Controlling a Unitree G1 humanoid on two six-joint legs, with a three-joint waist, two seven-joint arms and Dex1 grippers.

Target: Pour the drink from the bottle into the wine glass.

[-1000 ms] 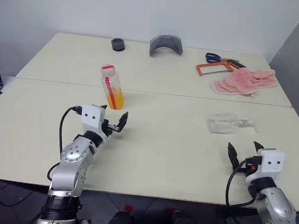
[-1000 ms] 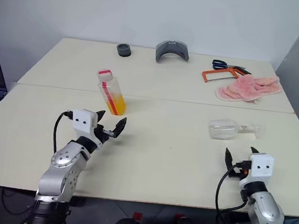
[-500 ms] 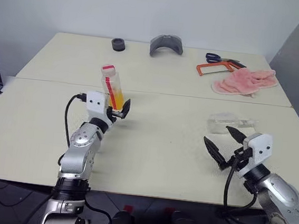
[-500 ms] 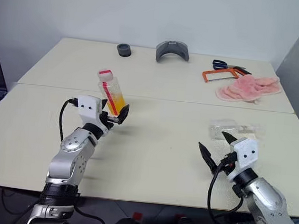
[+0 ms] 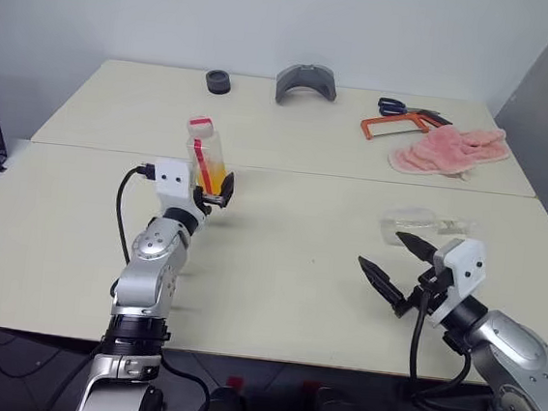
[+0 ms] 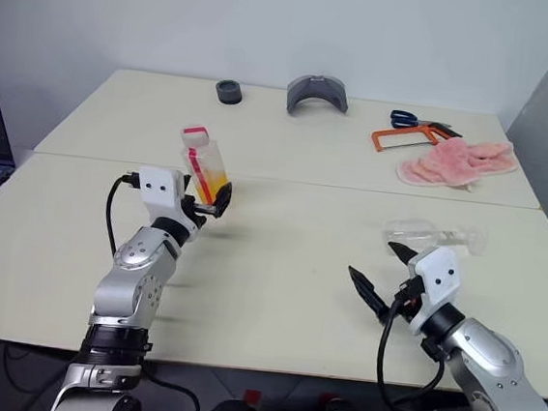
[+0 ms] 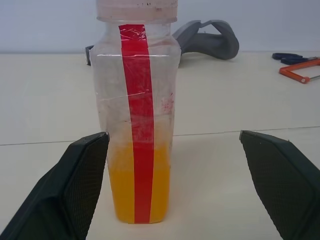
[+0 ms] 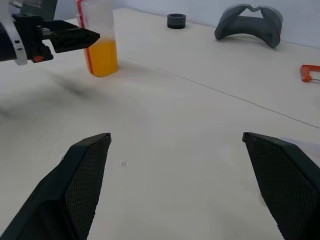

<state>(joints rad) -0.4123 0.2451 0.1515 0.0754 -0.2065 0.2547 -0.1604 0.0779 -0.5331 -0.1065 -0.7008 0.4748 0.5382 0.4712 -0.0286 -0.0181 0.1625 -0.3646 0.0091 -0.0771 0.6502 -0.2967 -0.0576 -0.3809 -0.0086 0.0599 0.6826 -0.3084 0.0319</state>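
Left eye view: left gripper (image 5: 213,196) has reached the bottle (image 5: 206,156), jaws spread, ungrasped.

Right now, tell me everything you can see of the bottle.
The bottle is small, clear plastic, squarish, with a white cap banded pink-red and a red strip running down its front. It stands upright on the table, on the robot's left side, near the seam. Orange drink fills roughly its bottom third. The left gripper's open jaws flank it; one looks very close, contact unclear.

The bottle (image 7: 137,105) is looking like clear shiny plastic. The counter (image 5: 288,265) is looking smooth and matt. The pink cloth (image 5: 449,150) is looking fluffy.
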